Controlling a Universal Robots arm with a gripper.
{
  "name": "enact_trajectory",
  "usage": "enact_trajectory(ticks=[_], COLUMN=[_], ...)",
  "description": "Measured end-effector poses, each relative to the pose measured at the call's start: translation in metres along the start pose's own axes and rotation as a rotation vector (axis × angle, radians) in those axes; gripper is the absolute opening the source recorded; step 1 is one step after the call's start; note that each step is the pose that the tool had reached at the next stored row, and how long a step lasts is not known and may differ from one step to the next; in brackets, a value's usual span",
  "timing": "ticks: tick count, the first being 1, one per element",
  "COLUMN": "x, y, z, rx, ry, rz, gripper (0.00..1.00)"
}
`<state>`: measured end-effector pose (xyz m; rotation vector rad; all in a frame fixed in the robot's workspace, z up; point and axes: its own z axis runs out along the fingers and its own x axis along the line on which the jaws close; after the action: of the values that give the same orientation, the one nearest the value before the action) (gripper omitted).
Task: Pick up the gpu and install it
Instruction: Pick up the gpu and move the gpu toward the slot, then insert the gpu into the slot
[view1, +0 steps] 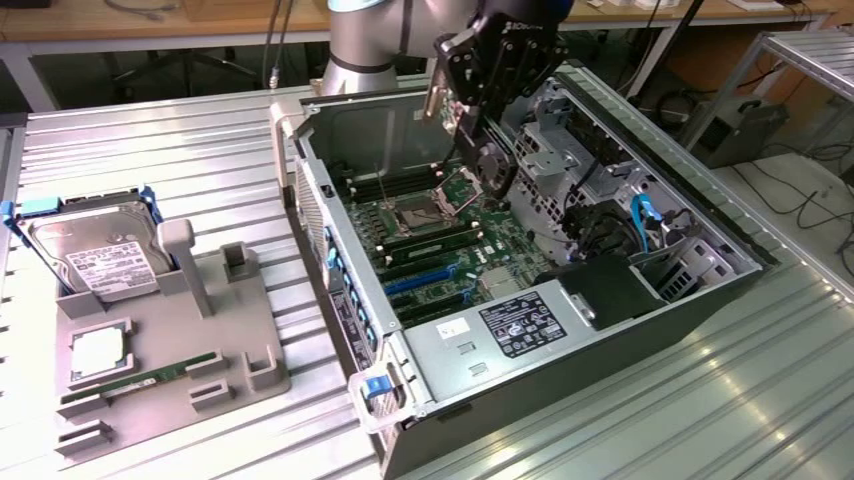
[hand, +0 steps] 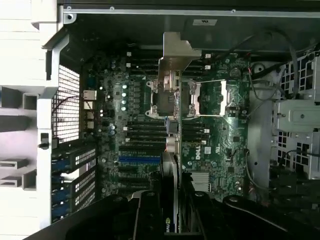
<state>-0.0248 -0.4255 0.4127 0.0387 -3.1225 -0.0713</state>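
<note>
Metal ribbed counter (view1: 147, 150) with an open tower case (view1: 340, 290) lying on its side on it. The arm's black tool (view1: 481, 110) is clamped on the gpu (view1: 489, 165), fingers partway closed on the card. The card hangs on edge inside the open case, over the motherboard (view1: 427, 240) near the CPU socket (view1: 407, 215), and doesn't look seated in any slot (hard to be sure). The wrist view shows the gpu (hand: 171, 145) edge-on, pale bracket (hand: 175, 55) at the end away from the tool (hand: 170, 202). Over on the exterior view's left, a grey holder (view1: 254, 335) carries a hard drive (view1: 100, 262) and a green memory stick (view1: 134, 383).
</note>
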Motion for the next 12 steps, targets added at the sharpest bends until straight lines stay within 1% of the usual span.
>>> enact_trajectory(ticks=[2, 3, 12], x=[-0.0126, -0.0148, -0.0156], y=[0.0064, 0.0074, 0.0074], z=[0.0058, 0.0074, 0.0077], rx=[-0.0001, 0.0006, 0.0007], ry=[0.0, 0.0001, 0.0001], rz=[0.0, 0.0, 0.0], gripper=[0.26, 0.26, 0.26])
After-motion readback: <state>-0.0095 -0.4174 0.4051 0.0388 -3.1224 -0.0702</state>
